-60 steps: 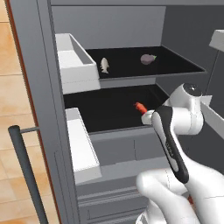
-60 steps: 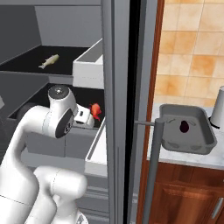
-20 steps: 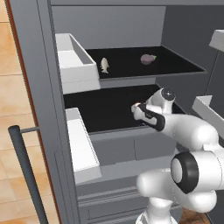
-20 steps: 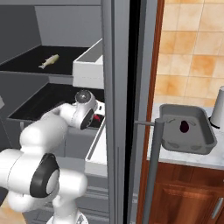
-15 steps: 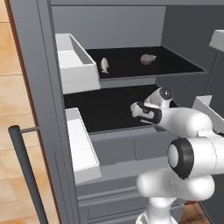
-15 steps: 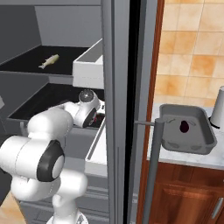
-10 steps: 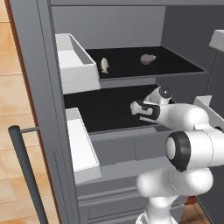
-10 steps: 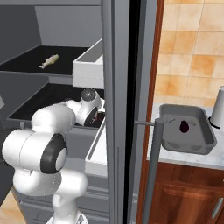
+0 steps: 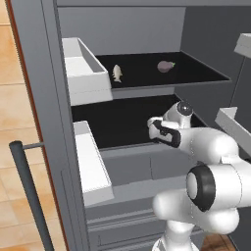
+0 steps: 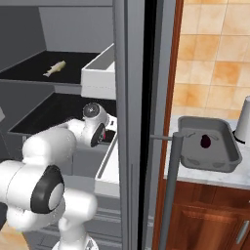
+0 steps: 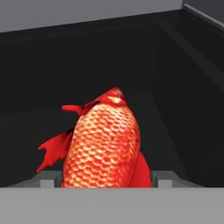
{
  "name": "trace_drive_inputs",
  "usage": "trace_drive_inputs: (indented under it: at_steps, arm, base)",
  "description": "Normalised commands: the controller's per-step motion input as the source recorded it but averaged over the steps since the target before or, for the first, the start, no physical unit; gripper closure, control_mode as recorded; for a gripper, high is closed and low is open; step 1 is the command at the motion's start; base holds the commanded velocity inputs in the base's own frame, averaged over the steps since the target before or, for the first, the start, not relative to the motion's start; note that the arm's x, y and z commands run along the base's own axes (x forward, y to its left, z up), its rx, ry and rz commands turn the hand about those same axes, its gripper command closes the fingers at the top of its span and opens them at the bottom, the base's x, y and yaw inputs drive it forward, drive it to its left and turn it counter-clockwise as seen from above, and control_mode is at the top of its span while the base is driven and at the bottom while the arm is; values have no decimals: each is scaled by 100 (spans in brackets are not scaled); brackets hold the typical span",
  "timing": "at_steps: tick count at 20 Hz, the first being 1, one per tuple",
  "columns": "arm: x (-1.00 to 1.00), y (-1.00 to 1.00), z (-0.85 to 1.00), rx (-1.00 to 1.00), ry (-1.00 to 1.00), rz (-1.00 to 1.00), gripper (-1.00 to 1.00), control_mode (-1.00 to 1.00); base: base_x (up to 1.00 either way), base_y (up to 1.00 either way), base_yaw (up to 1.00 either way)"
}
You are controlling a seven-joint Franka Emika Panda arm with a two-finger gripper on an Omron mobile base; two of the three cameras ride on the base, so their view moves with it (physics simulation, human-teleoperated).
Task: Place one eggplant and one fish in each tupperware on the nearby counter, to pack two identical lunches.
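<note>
Inside the open fridge, on the dark lower shelf [image 9: 117,122], the red fish [image 11: 105,144] lies between the jaws, which sit narrowly at its flanks (whether they actually pinch it I cannot tell), so its rounded, tapering body could squirt out forward or be dragged across the shelf. That fit appears from the hand view. The left base view adds the pale fish [image 9: 117,73] and an eggplant [image 9: 165,65] on the upper shelf, and the right base view the dark container [image 10: 215,161], holding another eggplant [image 10: 205,141], on the table [image 10: 195,174].

The white arm bends low and reaches forward, its elbow sticking out near the base. The gripper [image 9: 153,128] points ahead at the end of the arm — its two fingers sit one on each side of the red fish [image 11: 105,146], close to it.
</note>
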Motion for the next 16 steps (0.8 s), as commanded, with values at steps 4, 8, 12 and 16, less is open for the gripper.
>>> trace_drive_inputs:
  at_steps: [4, 8, 12, 16]
  arm:
    - [-100, 21, 19, 0, -1, -5, 100, -100]
    - [-100, -3, 92, 0, 0, 0, 100, -100]
    - [-100, 6, 75, 0, 1, 0, 100, -100]
    - [-100, 22, 63, 0, 13, 0, 100, -100]
  base:
    - [0, 0, 0]
    - [0, 0, 0]
    - [0, 0, 0]
    - [0, 0, 0]
